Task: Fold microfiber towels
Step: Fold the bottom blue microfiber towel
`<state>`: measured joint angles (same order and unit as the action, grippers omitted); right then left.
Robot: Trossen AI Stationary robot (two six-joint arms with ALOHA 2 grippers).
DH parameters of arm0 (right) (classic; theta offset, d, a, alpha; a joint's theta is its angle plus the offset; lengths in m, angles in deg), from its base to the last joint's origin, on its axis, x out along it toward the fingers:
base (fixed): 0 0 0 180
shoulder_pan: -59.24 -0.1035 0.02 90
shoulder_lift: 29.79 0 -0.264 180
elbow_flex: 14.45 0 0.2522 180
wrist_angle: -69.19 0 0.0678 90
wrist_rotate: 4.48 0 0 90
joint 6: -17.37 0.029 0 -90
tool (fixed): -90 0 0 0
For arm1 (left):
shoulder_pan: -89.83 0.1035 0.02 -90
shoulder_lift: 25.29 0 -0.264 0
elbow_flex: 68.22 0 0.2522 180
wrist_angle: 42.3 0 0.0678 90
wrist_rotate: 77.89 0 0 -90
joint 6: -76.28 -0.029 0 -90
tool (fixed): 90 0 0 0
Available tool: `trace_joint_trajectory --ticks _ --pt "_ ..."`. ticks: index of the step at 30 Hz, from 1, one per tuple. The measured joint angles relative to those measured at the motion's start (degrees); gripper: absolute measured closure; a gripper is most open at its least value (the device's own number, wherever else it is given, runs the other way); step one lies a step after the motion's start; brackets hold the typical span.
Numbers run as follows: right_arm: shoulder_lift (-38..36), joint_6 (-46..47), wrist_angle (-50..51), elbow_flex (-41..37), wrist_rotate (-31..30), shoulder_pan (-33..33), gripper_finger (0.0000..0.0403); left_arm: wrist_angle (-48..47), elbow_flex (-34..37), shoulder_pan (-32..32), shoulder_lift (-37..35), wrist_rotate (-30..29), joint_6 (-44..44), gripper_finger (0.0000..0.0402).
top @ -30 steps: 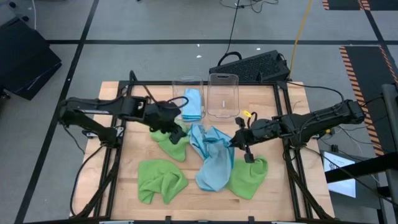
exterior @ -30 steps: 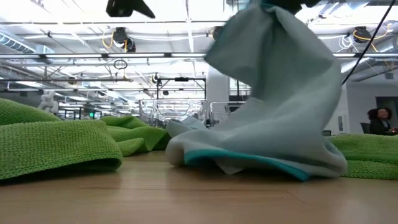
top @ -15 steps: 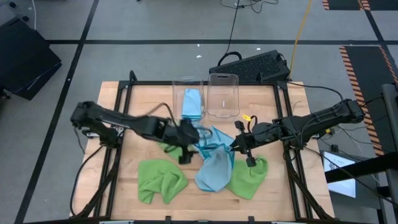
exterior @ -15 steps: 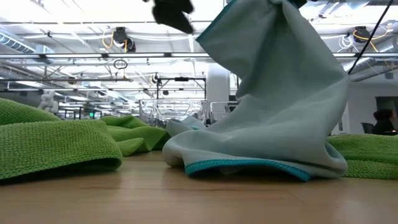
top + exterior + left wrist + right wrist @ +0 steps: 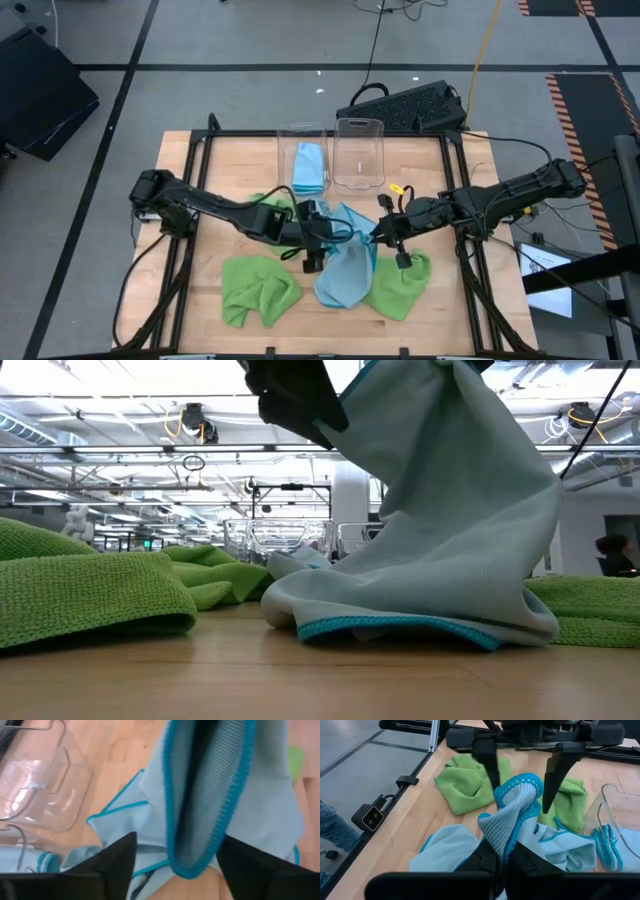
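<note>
A light blue microfiber towel with a teal hem lies bunched at the table's middle. One part of it is raised in my right gripper, which is shut on it. My left gripper is open right next to it. Its two fingers stand on either side of the raised teal-hemmed fold. Three lime green towels lie crumpled: near left, near right and under my left arm. My right gripper pinches a bunched fold of the blue towel's hemmed edge between its two fingers, in more than one layer. It comes from the table's right. The fold sticks out past the fingertips, and the towel's lower part rests slack on the table. My left gripper: I cannot tell whether its fingers touch the fold.
Two clear plastic bins stand at the far middle. The left one holds a folded blue towel, and the right one shows nothing inside. A black keyboard-like object lies beyond the far edge. Bare wood shows at the table's far left and far right.
My left gripper has moved toward the table's right and near edge, from over the green towel to the blue towel's raised fold beside my right gripper, and has come down around it. My right gripper has kept its hold, almost still.
</note>
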<state>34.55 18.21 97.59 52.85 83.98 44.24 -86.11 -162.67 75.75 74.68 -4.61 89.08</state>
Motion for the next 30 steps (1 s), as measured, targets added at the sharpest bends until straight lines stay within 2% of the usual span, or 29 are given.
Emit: trace_joint_trajectory --ticks 4,11,15,19,22,26,30 --pt "0.00 0.00 0.00 0.00 -0.04 0.00 0.0399 0.05 -0.04 0.49 0.98 -0.28 0.23 0.0220" --pt "0.00 -0.02 0.21 0.02 -0.11 0.00 0.0399 0.12 -0.07 1.09 1.46 0.14 2.12 0.0381" --pt "0.00 1.67 0.28 0.02 -0.12 0.00 0.0397 0.06 -0.07 1.66 1.22 1.67 5.89 0.0394" --pt "0.00 9.94 1.54 0.02 -2.73 0.00 0.0371 -2.34 -0.07 2.06 1.22 2.15 10.00 0.0396" --pt "0.00 15.32 4.00 0.04 -3.28 -0.33 0.0327 -5.64 -0.07 2.06 0.84 1.94 11.76 0.0398" --pt "0.00 23.92 9.49 0.04 -3.13 -1.65 0.0250 -8.45 -0.04 2.06 0.32 1.65 12.93 0.0399" --pt "0.00 37.06 14.65 0.04 -4.36 -3.12 0.0176 -9.41 -0.09 1.82 -1.13 0.64 13.21 0.0399"
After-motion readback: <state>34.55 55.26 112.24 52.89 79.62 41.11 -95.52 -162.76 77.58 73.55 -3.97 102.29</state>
